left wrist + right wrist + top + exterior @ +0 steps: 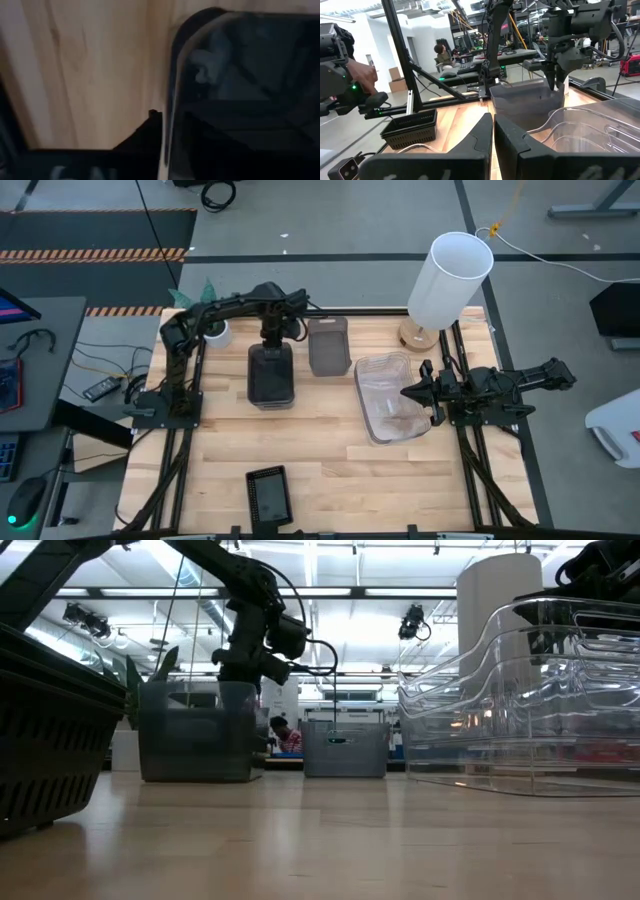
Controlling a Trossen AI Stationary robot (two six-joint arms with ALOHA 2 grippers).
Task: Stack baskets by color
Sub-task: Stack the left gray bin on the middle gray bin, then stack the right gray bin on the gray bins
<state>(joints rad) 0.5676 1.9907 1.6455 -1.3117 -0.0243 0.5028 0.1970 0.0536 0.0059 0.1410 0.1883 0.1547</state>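
Stack of large clear plastic bins (388,400) sits just beside right gripper (412,391), whose fingers are pressed together, empty. Smoky grey translucent bins (270,375) directly under left gripper (270,340); its jaw state: slightly open. Likely light, stiff, slick; best pinched at rim.

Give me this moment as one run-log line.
left gripper: over grey basket stack, fingers slightly open | right gripper: shut, at clear basket stack | lone grey basket, black basket: unstacked
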